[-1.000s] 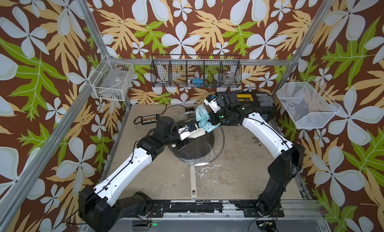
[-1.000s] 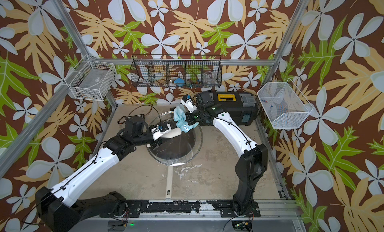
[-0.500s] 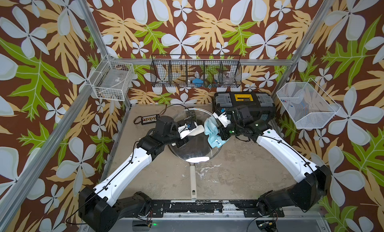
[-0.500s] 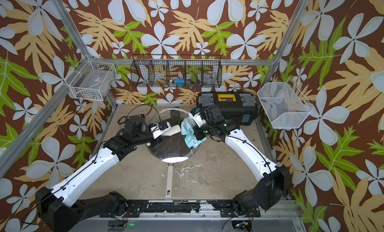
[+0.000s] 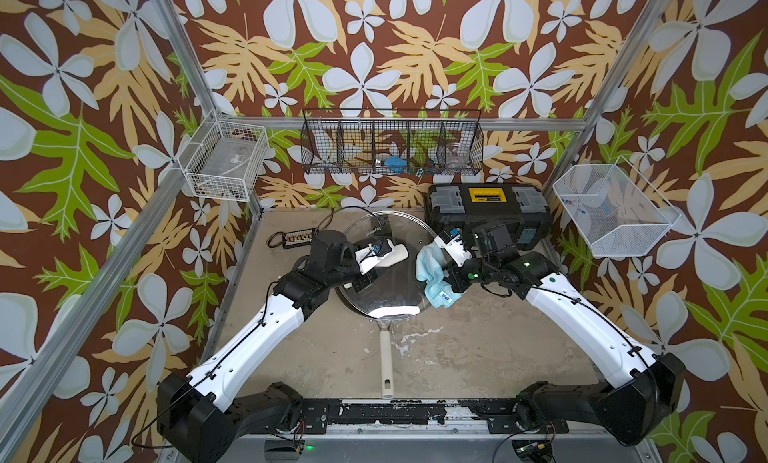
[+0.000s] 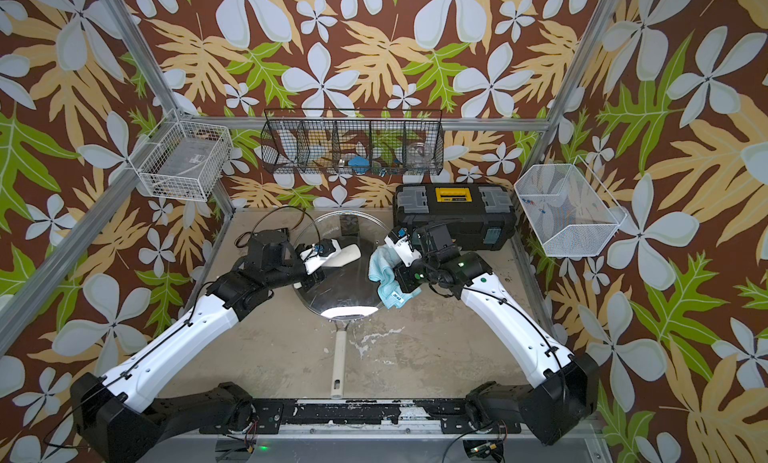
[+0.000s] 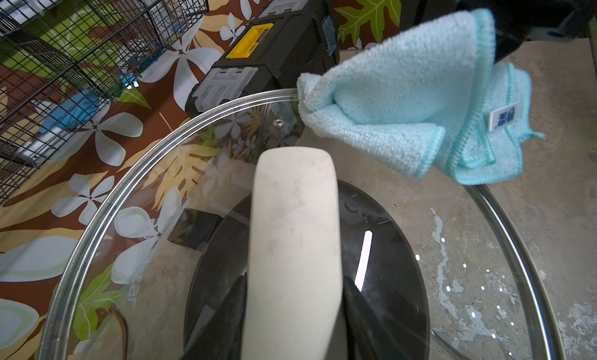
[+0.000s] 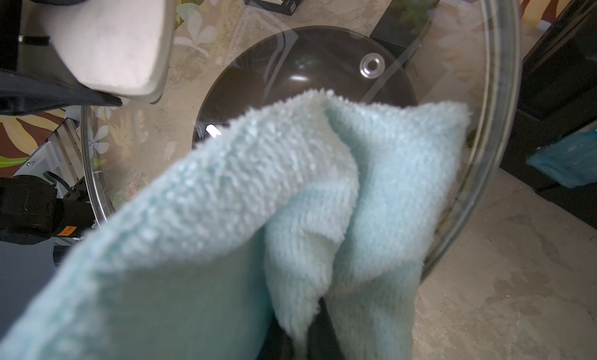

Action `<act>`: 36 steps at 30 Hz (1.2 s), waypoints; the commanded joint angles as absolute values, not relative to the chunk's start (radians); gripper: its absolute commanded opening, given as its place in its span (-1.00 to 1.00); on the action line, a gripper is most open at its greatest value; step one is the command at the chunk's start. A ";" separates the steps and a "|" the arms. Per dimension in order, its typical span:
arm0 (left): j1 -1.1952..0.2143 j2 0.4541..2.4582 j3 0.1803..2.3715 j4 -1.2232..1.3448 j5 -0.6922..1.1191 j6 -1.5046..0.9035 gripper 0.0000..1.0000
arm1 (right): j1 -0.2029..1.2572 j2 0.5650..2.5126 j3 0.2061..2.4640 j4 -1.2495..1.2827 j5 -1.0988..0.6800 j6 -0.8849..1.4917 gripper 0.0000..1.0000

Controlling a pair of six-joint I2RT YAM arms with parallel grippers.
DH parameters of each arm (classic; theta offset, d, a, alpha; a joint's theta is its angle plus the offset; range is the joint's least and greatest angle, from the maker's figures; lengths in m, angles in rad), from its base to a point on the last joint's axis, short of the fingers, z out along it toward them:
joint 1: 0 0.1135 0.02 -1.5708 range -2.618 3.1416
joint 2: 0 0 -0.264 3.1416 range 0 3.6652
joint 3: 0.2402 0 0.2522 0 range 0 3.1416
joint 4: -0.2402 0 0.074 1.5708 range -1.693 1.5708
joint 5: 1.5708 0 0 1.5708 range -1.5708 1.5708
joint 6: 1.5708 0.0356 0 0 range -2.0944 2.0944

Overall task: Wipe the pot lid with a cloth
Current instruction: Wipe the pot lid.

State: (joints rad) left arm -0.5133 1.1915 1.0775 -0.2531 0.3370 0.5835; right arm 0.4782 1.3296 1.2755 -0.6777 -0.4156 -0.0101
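Lid (image 5: 395,288) tilted over the pan (image 5: 386,365), cloth (image 5: 428,270) at its rim.
Your left hand (image 5: 379,254) pinches the lid's cream handle (image 7: 294,245), with the glass raised above the dark pan at the middle of the desk (image 5: 461,348). Your right hand (image 5: 442,266) pinches the bunched cloth, which sits at the rim on the toolbox (image 5: 486,209) side.

Right gripper (image 5: 445,275) mostly buried in the cloth (image 5: 430,270); stuff in the black basket (image 5: 324,149), upper centre, too tiny to tell.
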 commanded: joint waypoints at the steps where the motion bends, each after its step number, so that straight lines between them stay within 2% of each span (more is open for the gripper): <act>1: -0.514 1.185 1.090 -0.041 0.356 0.573 -1.00 | 0.505 1.335 1.296 -0.677 -0.411 0.000 -1.00; 23: -0.514 1.197 1.057 0.030 0.356 0.517 -1.00 | 0.842 1.493 1.352 -0.529 -0.367 0.116 -1.00; 36: -0.514 1.193 1.056 0.032 0.348 0.526 -1.00 | 0.867 1.484 1.344 -0.490 -0.331 0.138 -1.00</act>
State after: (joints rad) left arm -0.5114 1.2045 1.0462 -0.1665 0.3141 0.5053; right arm 0.8684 1.4940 1.3457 -0.5476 -0.3588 0.1299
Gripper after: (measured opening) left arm 0.447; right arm 0.079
